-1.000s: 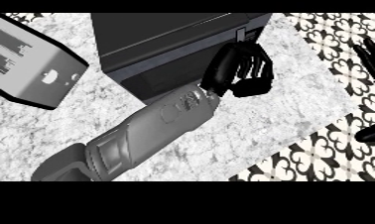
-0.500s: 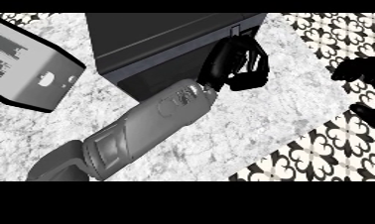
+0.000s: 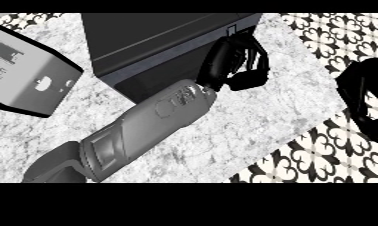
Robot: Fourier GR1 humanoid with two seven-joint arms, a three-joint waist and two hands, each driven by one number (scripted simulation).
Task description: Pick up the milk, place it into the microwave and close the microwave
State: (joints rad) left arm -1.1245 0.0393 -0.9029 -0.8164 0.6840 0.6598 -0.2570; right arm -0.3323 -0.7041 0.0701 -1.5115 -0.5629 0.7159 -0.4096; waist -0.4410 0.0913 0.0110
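Note:
The microwave point(image 3: 155, 40) is a dark box at the top middle of the head view, its dark front face turned toward me. My left forearm crosses the counter from the lower left. My left hand point(image 3: 235, 65) sits at the microwave's front right corner with its fingers curled against the edge, and nothing shows inside them. My right hand point(image 3: 359, 92) is a dark shape cut off by the right edge, apart from the microwave. No milk is in view.
A grey box-like appliance point(image 3: 33, 77) lies tilted at the left edge. The marble counter point(image 3: 244, 130) ends at the right, where a patterned black and white floor point(image 3: 310, 155) begins.
My left hand has slid up and left, closer against the microwave's corner. My right hand has come further into view at the right edge.

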